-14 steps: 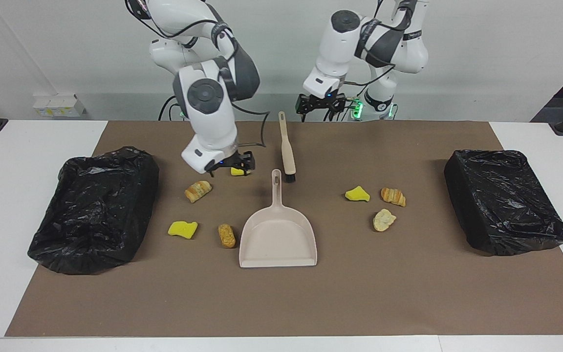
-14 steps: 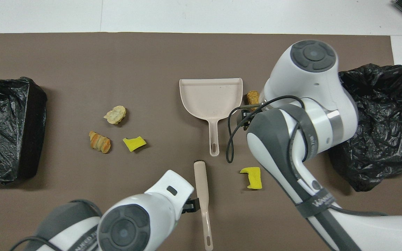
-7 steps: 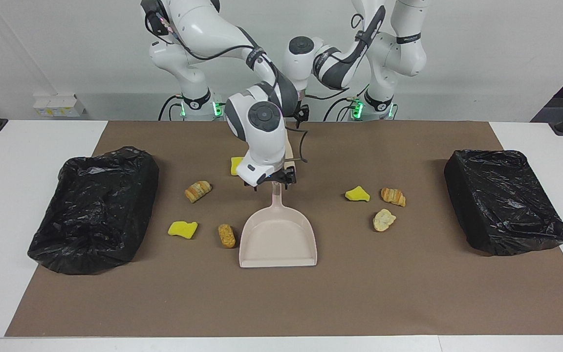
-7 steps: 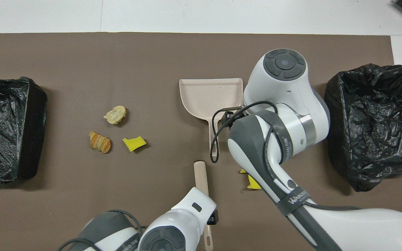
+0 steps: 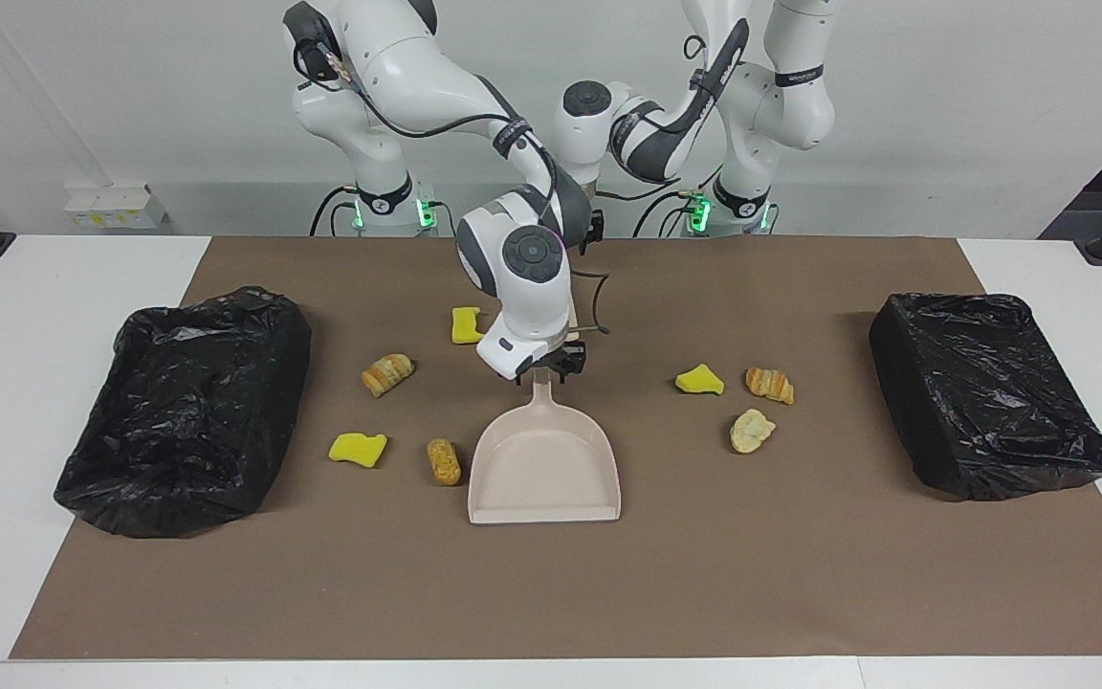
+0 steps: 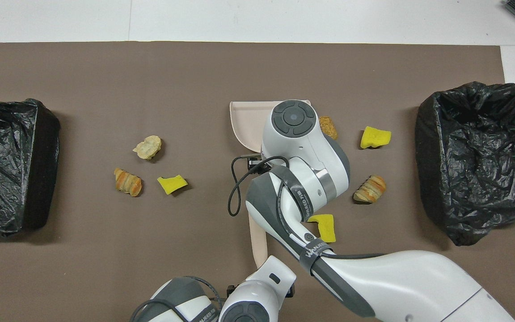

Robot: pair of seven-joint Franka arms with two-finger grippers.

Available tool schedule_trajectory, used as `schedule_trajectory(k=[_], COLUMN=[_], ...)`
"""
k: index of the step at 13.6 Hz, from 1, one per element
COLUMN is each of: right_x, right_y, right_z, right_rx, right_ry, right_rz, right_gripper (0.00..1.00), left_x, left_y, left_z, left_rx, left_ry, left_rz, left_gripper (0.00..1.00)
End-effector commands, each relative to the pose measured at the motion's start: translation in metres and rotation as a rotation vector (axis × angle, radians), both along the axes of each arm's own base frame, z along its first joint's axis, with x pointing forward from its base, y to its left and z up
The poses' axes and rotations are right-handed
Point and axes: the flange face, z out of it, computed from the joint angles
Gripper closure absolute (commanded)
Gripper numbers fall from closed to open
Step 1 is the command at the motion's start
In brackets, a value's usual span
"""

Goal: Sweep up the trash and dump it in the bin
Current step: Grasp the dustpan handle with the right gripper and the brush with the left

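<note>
The trash lies loose on the brown mat: yellow sponge scraps (image 5: 465, 323) (image 5: 358, 448) (image 5: 699, 381) and bread-like lumps (image 5: 386, 373) (image 5: 443, 460) (image 5: 769, 384) (image 5: 751, 430). A beige dustpan (image 5: 544, 469) sits mid-mat with its handle pointing toward the robots. My right gripper (image 5: 543, 368) is down at the end of that handle. The beige brush (image 6: 257, 239) lies nearer to the robots, mostly covered by the arms. My left gripper (image 5: 593, 228) is over the brush handle's end, largely hidden by the right arm. One bin (image 5: 187, 411), lined with a black bag, is at the right arm's end.
A second black-bagged bin (image 5: 986, 392) stands at the left arm's end of the table. Three trash pieces lie between it and the dustpan. White table (image 5: 34, 287) borders the mat on both ends.
My right gripper has swung from above the mat just right of the dustpan handle across to the handle and come down on it. My left arm has moved in over the brush handle.
</note>
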Motion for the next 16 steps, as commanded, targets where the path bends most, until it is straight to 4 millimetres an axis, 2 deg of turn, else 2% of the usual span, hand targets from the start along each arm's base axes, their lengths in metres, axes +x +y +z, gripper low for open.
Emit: schedule_trajectory(k=[1,4,7,8,9,11,12,13,15,16], right_x=[-0.005,-0.005,-0.006,-0.006,-0.006,-0.005,-0.005,-0.005,-0.005,-0.004], right_y=[-0.002,0.000,-0.001,-0.002,-0.002,-0.001,-0.001,-0.001,-0.001,-0.002], right_z=[0.004,0.009,0.016,0.016,0.016,0.017,0.017,0.018,0.020,0.029], right_rx=[-0.011,-0.011,-0.005,-0.005,-0.005,-0.004,-0.004,-0.005,-0.002,0.005], right_ry=[-0.003,-0.007,-0.018,-0.017,-0.017,-0.019,-0.019,-0.019,-0.023,-0.036], right_rz=[-0.025,-0.058,-0.054,-0.048,-0.048,-0.054,-0.056,-0.058,-0.058,-0.046], right_gripper=[1.00,1.00,1.00,0.81,0.80,1.00,1.00,1.00,1.00,1.00], left_x=[-0.005,-0.012,-0.002,-0.001,-0.001,0.002,0.003,0.005,0.023,0.034], left_y=[0.003,-0.003,-0.002,-0.003,-0.003,-0.003,-0.003,-0.001,0.004,0.011], left_z=[-0.004,-0.022,-0.014,-0.011,-0.011,-0.011,-0.011,-0.009,0.003,0.011], left_rx=[-0.014,0.013,0.020,0.018,0.018,0.018,0.020,0.022,0.038,0.066], left_ry=[-0.002,0.013,0.004,0.003,0.002,0.003,-0.003,-0.009,-0.043,-0.031], left_rz=[0.012,-0.010,-0.008,-0.009,-0.010,-0.005,-0.009,-0.009,-0.016,-0.003], left_gripper=[0.35,0.35,0.37,0.41,0.52,0.73,0.89,1.00,1.00,1.00])
